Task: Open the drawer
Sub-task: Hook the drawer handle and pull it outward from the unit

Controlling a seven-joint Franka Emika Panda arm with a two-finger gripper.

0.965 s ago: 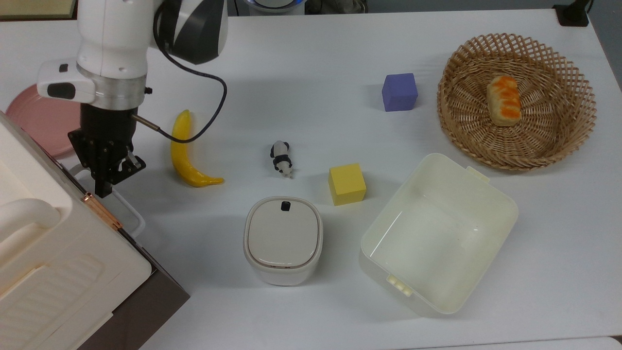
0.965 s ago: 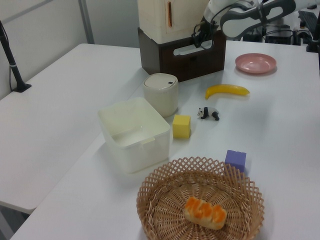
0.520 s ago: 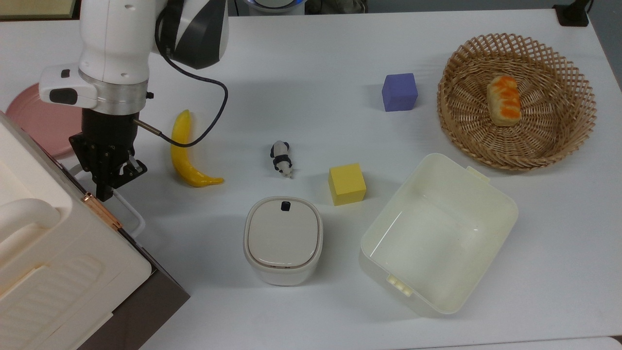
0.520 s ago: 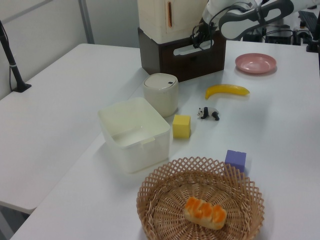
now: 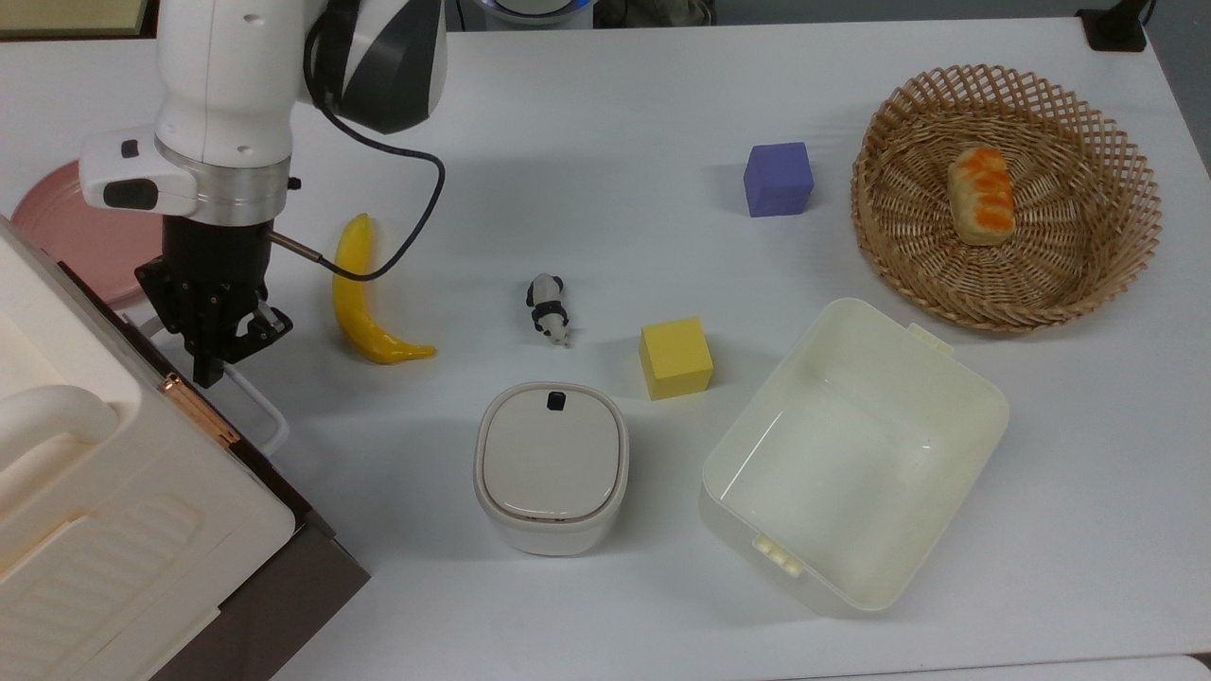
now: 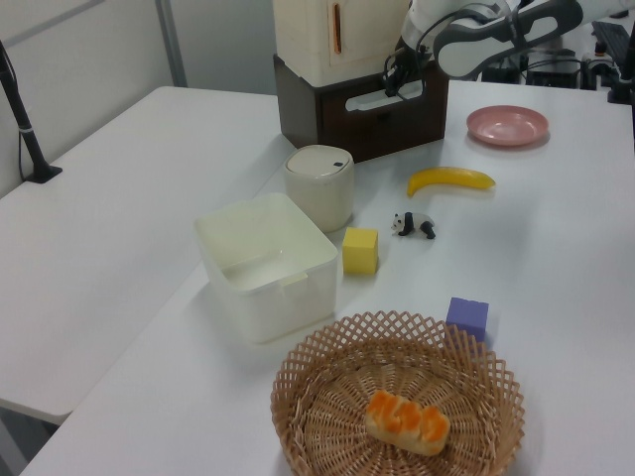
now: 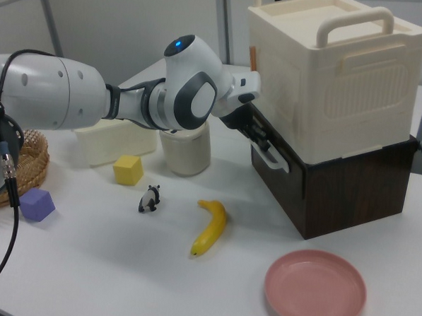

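The drawer [image 6: 392,117] is the dark brown front panel low in the cabinet, under a big cream box [image 5: 104,511]. Its white loop handle [image 5: 272,423] sticks out toward the top view's right. My gripper [image 5: 222,355] reaches down onto the far end of that handle and its fingers look shut around the loop. In the left view the gripper [image 6: 397,81] sits at the panel's top right. In the right view the gripper [image 7: 263,141] is pressed against the drawer [image 7: 275,181] at its handle [image 7: 273,158].
A banana [image 5: 364,303] lies just right of the gripper in the top view, and a pink plate [image 5: 80,232] lies behind it. Further off are a toy panda [image 5: 547,307], a grey-lidded bin [image 5: 552,465], a yellow cube [image 5: 675,357], a cream tub [image 5: 851,454], a purple cube [image 5: 778,179] and a wicker basket [image 5: 1008,194].
My gripper has crept a little toward the top view's right and down, with the handle following it. The dark strip beside the cream box looks slightly wider.
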